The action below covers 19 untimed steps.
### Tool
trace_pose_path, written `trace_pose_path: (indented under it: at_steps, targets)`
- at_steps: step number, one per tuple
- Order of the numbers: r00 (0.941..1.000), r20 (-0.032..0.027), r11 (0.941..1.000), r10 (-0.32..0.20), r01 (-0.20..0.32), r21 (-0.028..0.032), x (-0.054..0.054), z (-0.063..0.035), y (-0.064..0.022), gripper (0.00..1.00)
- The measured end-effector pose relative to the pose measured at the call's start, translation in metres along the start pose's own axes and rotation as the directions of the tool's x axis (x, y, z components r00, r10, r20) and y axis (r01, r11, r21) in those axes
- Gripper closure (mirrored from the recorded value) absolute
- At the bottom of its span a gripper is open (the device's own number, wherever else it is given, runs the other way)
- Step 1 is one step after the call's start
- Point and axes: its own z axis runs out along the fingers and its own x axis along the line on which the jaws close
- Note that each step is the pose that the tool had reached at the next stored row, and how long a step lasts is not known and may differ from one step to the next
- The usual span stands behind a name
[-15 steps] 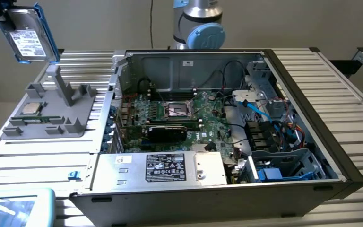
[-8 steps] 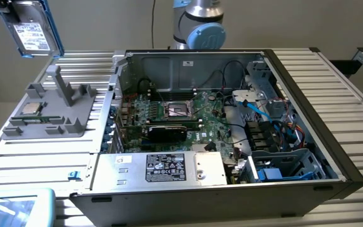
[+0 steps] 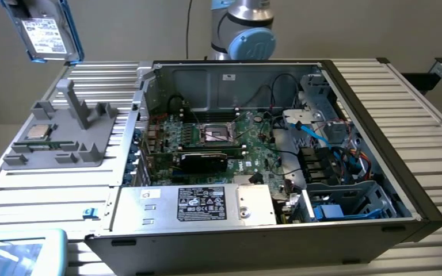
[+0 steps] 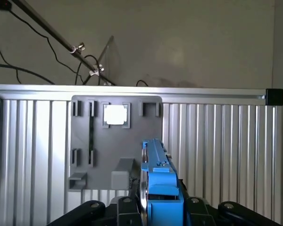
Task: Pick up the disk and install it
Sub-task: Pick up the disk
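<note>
The disk (image 3: 43, 31), silver-grey with a white label and blue rails, hangs high in the air at the exterior view's upper left, above the table's far corner and tilted nearly upright. In the wrist view the disk (image 4: 158, 181) stands edge-on, its blue rail pointing away from the camera. My gripper (image 4: 160, 209) is shut on it, with the black finger links (image 4: 92, 207) spread to either side. Below the disk lies the grey holder (image 4: 115, 141). The open computer case (image 3: 152, 98) sits to the exterior view's right of the disk.
The grey holder (image 3: 60, 138) carries a small square CPU chip (image 3: 38, 131). Inside the case are the motherboard (image 3: 221, 138), a silver power supply (image 3: 205, 204) and a blue-railed drive bay (image 3: 351, 204) with cables. The arm's base (image 3: 240, 29) stands behind the case. A blue-edged object (image 3: 18, 253) lies at the front corner.
</note>
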Motion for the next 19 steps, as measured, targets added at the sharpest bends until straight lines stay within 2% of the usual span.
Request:
trace_pose_path:
  at_steps: [4, 7, 19]
  targets:
    - [1.0, 0.0, 1.0, 0.0, 0.0, -0.0002, 0.002, -0.0108, -0.0096, 0.63]
    - [1.0, 0.0, 1.0, 0.0, 0.0, -0.0003, 0.006, -0.0151, -0.014, 0.63]
    - [1.0, 0.0, 1.0, 0.0, 0.0, -0.0026, 0.027, -0.0241, -0.0263, 0.63]
